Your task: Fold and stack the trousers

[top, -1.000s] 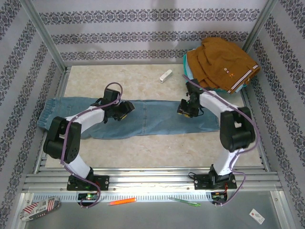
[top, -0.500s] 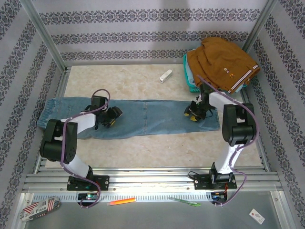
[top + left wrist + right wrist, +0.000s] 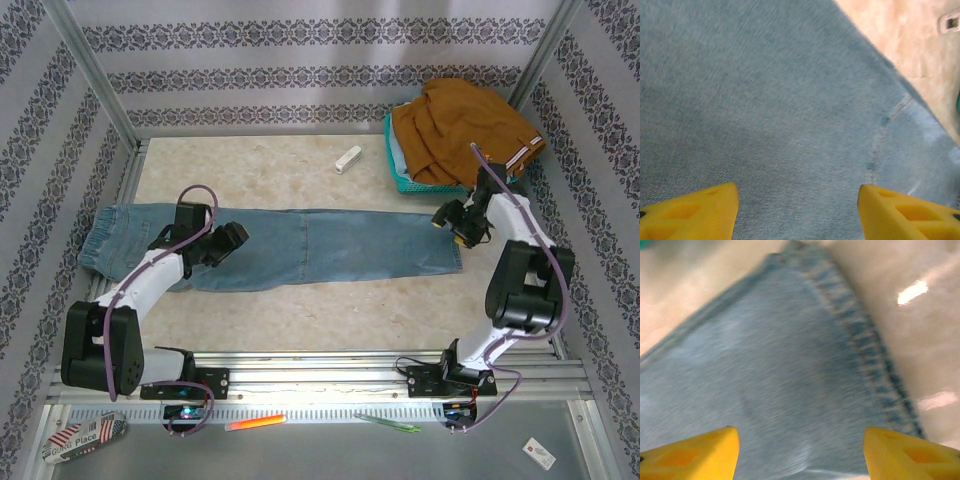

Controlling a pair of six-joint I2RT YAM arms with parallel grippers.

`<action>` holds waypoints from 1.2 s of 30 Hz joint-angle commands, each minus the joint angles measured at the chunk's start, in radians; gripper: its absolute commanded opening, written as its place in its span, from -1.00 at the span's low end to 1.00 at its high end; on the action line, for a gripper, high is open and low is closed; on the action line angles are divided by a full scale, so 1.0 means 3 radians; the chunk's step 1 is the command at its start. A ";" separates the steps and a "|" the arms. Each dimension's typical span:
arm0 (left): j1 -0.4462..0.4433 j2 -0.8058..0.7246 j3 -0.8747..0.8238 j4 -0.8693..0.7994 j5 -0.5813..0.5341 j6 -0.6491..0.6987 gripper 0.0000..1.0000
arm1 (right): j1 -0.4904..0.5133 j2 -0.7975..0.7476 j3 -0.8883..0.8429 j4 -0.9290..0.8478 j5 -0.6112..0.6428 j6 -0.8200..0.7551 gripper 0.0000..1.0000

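Arms swung outward, left gripper (image 3: 236, 236) wide and empty above light blue faded denim trousers (image 3: 330, 248), right gripper (image 3: 448, 220) wide over their stitched end, flag-printed "Place" packet (image 3: 85, 435) at the near left.

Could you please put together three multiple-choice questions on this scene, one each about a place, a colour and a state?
1. Where does the brown garment lie?
A. on the teal basket at the far right
B. at the near left corner
C. hanging from an arm

2. What colour are the fingertips of the left gripper?
A. black
B. yellow
C. red

3. How do the trousers lie?
A. crumpled in a heap
B. rolled up
C. laid out flat at full length

Answers:
1 A, it is heaped over the basket's rim.
2 B, the left wrist view shows them yellow.
3 C, they stretch flat across the table.
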 commanded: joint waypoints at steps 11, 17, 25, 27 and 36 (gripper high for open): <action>-0.0001 0.0292 0.0086 0.0101 0.0309 -0.0041 0.29 | -0.0125 0.0952 0.0448 -0.0358 0.0043 -0.0371 0.38; -0.0002 0.0334 0.0121 0.0139 0.0322 -0.0020 0.29 | -0.0137 0.1029 0.0504 -0.0392 -0.0165 -0.0381 -0.71; 0.0004 0.0303 0.0161 0.0090 0.0358 0.0007 0.29 | -0.0248 0.0435 0.0212 -0.0193 -0.0149 -0.0078 -1.00; -0.0002 0.0268 0.0171 0.0077 0.0358 0.0001 0.29 | -0.0272 0.0198 0.0176 -0.0213 -0.0043 -0.0030 -1.00; -0.0299 -0.0024 0.0431 -0.0438 -0.0164 0.0229 0.25 | -0.0501 -0.0333 0.0360 -0.0509 0.0342 -0.0073 -1.00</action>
